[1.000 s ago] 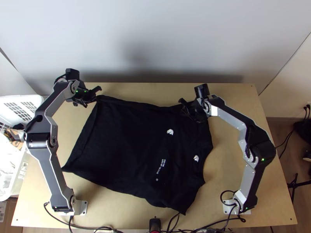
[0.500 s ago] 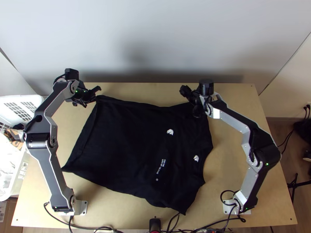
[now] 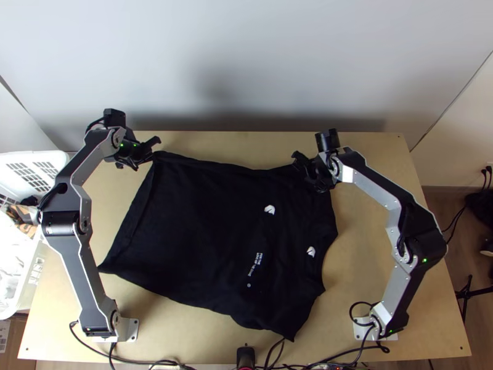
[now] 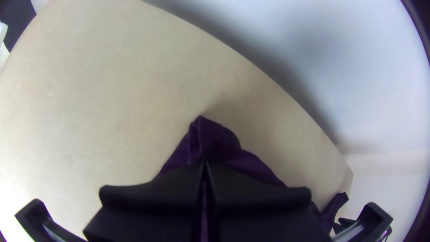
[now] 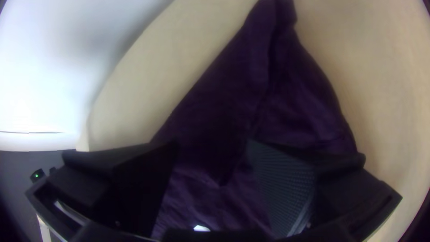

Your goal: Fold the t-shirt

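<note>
Your t-shirt (image 3: 197,228) lies mostly spread on the surface (image 3: 376,246), so most folding (I'd judge) remains. Your left claw (image 4: 204,168) is clamped on its far-left corner; your right claw (image 5: 212,148) gapes above its far-right part.

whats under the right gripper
Under the right gripper lies the black t-shirt, visible between the open jaws along with a white mark on it. Whatever the jaws themselves cover can't be seen.

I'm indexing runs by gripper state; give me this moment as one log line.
left gripper: shut on t-shirt corner | right gripper: open over t-shirt's far side | t-shirt: spread on table
</note>
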Available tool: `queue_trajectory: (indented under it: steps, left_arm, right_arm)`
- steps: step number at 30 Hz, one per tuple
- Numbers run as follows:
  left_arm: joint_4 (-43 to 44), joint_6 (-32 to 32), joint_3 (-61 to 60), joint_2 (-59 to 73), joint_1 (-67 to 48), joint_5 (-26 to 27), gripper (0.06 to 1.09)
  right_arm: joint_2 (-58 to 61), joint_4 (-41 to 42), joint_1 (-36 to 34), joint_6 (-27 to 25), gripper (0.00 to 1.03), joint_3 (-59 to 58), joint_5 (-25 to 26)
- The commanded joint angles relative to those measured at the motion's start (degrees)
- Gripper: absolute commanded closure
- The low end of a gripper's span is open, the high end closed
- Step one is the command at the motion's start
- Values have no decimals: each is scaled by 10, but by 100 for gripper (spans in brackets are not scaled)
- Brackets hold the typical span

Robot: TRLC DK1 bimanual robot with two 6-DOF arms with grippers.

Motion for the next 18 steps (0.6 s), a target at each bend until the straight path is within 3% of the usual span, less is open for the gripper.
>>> queue_trajectory:
  steps: [1,7,8,9,10,11,15,18]
  left_arm:
    - [1,-2,3,-1,0,1,105]
    - [2,0,3,0,5,1,105]
    - [2,0,3,1,5,1,105]
    - [2,0,3,1,5,1,105]
    - [2,0,3,1,4,1,105]
    - [2,0,3,1,4,1,105]
    - [3,0,3,1,2,1,105]
    - [3,-1,3,3,1,1,105]
  right_arm:
    - [31,-73,12,15,31,31,-3]
    - [44,-82,29,21,32,34,-8]
    - [46,-81,33,19,36,36,-7]
    - [46,-75,38,14,50,38,-6]
    - [45,-56,41,10,71,39,-4]
    - [44,-27,43,9,98,34,2]
    - [40,92,43,14,100,24,8]
    - [19,239,48,7,100,20,35]
